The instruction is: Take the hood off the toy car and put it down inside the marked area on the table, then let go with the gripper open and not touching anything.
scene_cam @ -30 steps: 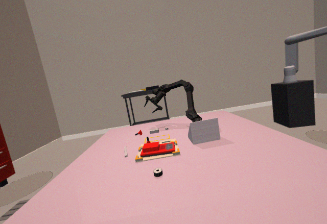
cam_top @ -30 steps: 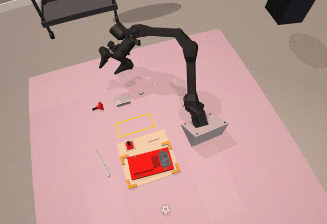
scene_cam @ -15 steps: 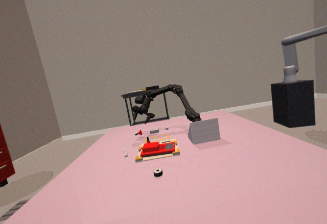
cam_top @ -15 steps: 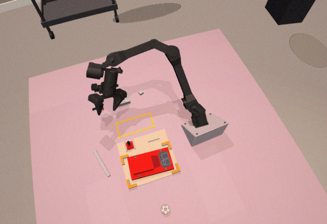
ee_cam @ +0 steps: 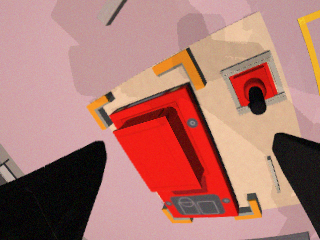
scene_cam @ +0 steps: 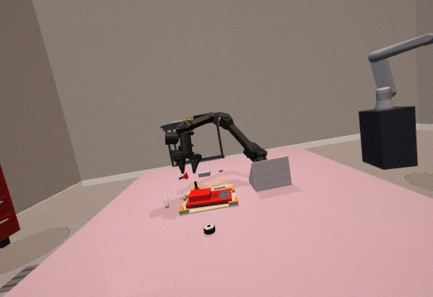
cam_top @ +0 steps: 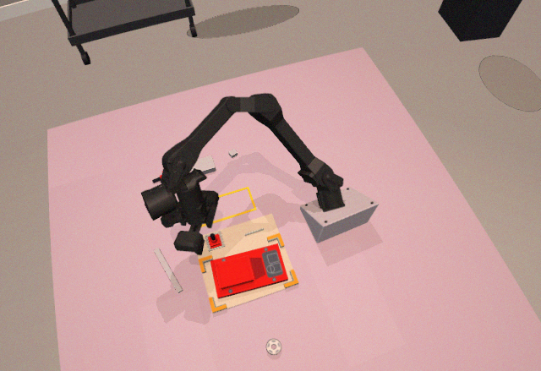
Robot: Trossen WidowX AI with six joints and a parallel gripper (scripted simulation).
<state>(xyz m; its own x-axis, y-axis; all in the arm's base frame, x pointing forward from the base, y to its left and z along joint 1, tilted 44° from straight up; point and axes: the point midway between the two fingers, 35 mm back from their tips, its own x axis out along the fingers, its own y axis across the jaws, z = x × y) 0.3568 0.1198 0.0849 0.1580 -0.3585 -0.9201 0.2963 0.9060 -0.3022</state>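
The red toy car [cam_top: 264, 277] [scene_cam: 210, 203] [ee_cam: 215, 170] lies on the beige board [cam_top: 237, 227] [ee_cam: 240, 125] between orange corners. It carries a raised red block [cam_top: 236, 272] [scene_cam: 199, 195] [ee_cam: 157, 155] and a grey panel [cam_top: 273, 264] [scene_cam: 224, 194] [ee_cam: 207, 205] with drawn shapes. I cannot tell for sure which part is the hood. A small red piece [cam_top: 214, 242] [ee_cam: 268, 76] with an upright black knob sits on the board beside the car. The yellow marked area [cam_top: 252, 198] [scene_cam: 224, 181] [ee_cam: 310, 50] is behind the board. My gripper [cam_top: 204, 238] [scene_cam: 188, 172] [ee_cam: 192, 146] is open and empty, pointing down above the board's left rear side.
A white strip [cam_top: 168, 270] [scene_cam: 166, 201] lies left of the board. Behind the marked area are a grey block [cam_top: 209, 164] [scene_cam: 203, 173], a small cube [cam_top: 233, 153] [scene_cam: 220, 170] and a red part [scene_cam: 185, 175] with a black peg. A wheel [cam_top: 274, 346] [scene_cam: 209, 228] lies in front.
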